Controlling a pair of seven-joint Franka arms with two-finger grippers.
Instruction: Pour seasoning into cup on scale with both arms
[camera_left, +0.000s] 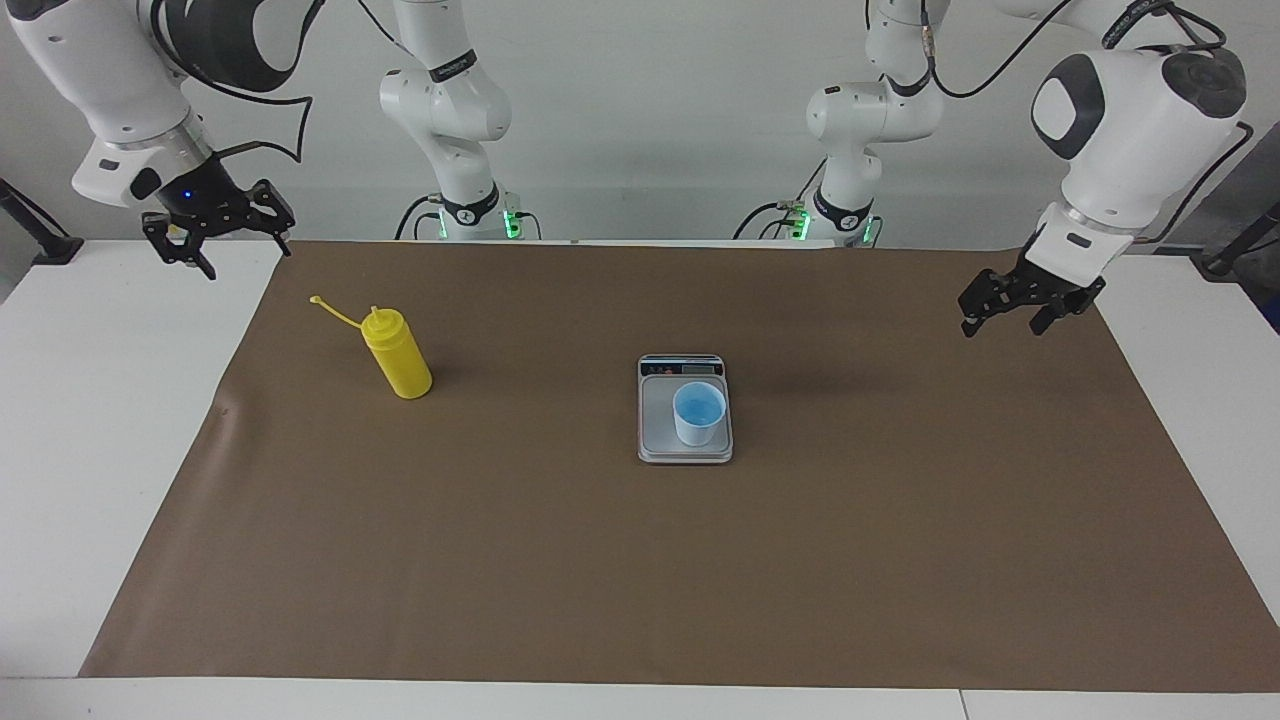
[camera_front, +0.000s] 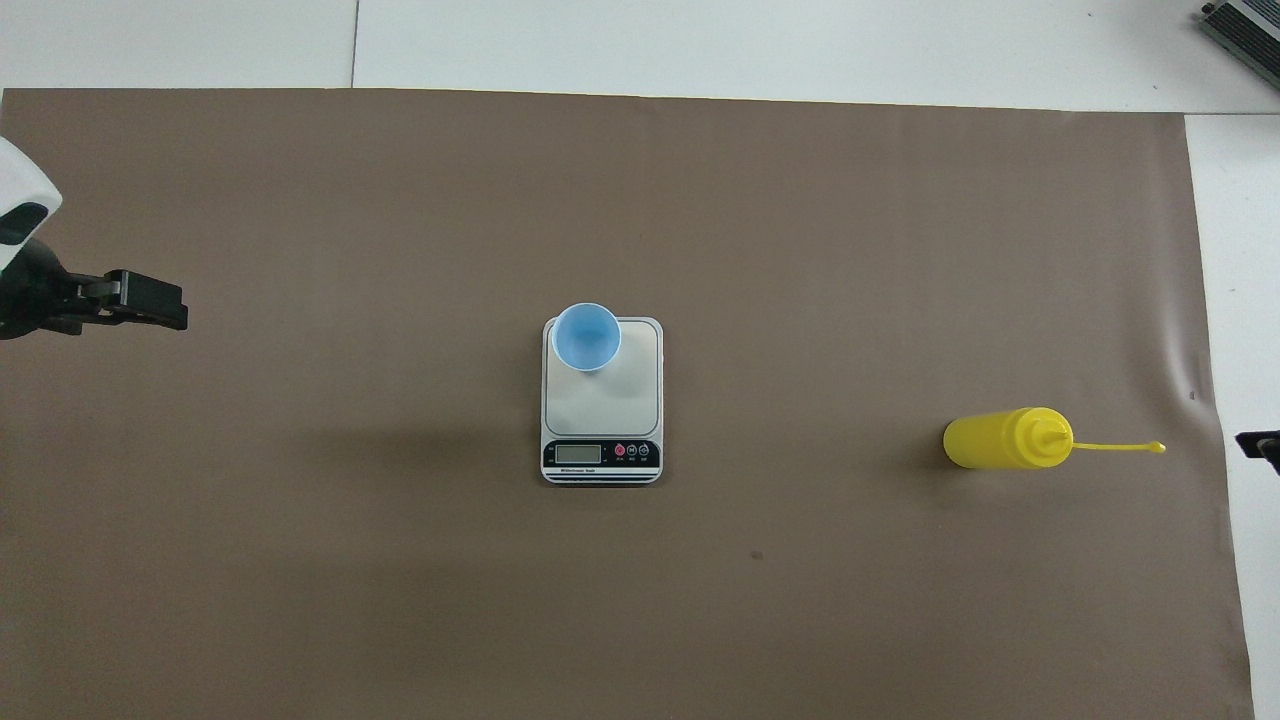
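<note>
The yellow seasoning bottle (camera_left: 397, 353) (camera_front: 1000, 439) stands upright toward the right arm's end of the table, its cap strap sticking out sideways. In the middle lies the silver-grey scale (camera_left: 655, 425) (camera_front: 632, 400), with the light-blue cup (camera_left: 698, 413) (camera_front: 586, 337) on its plate. My right gripper (camera_left: 247, 260) hangs open and empty over the mat's edge near the bottle, clear of it; only its tip (camera_front: 1260, 445) shows in the overhead view. Over the mat at the left arm's end, my left gripper (camera_left: 1003, 327) (camera_front: 165, 310) is open, holding nothing, well away from the scale.
A brown mat (camera_left: 640, 560) covers most of the white table (camera_left: 90, 400). A dark post (camera_left: 40, 235) stands at the right arm's end, another (camera_left: 1235, 245) at the left arm's end.
</note>
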